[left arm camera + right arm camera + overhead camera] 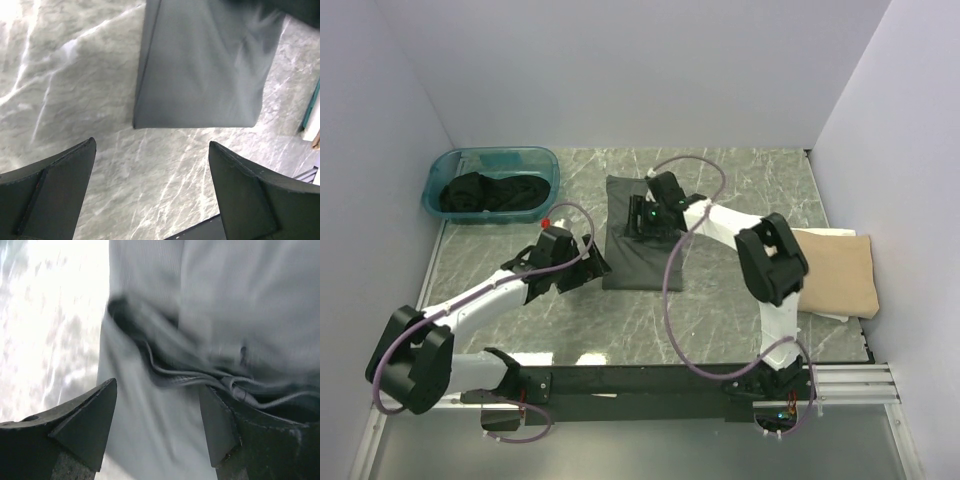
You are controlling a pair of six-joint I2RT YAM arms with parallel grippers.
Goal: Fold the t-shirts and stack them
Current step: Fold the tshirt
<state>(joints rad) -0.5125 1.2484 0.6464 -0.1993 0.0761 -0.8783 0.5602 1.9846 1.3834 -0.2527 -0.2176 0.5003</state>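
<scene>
We see our left fingers [50,195] spread wide over the bare marble tabletop [75,100], holding nothing. Just ahead of them lies the folded dark grey shirt [200,65], flat, with its near edge and one corner facing the gap between the tips and not touching them.

Our right fingers [85,430] are spread too, low over the far part of that same shirt. Rumpled folds and a stitched seam of the cloth run between them. The view is blurred, so we cannot tell whether the tips touch the cloth.

Well off to the right of the right fingers, a folded tan shirt [835,270] rests near the tabletop's edge. Far to the left and behind the left fingers stands a teal tub [535,160] with black shirts [490,195] bundled inside it.
</scene>
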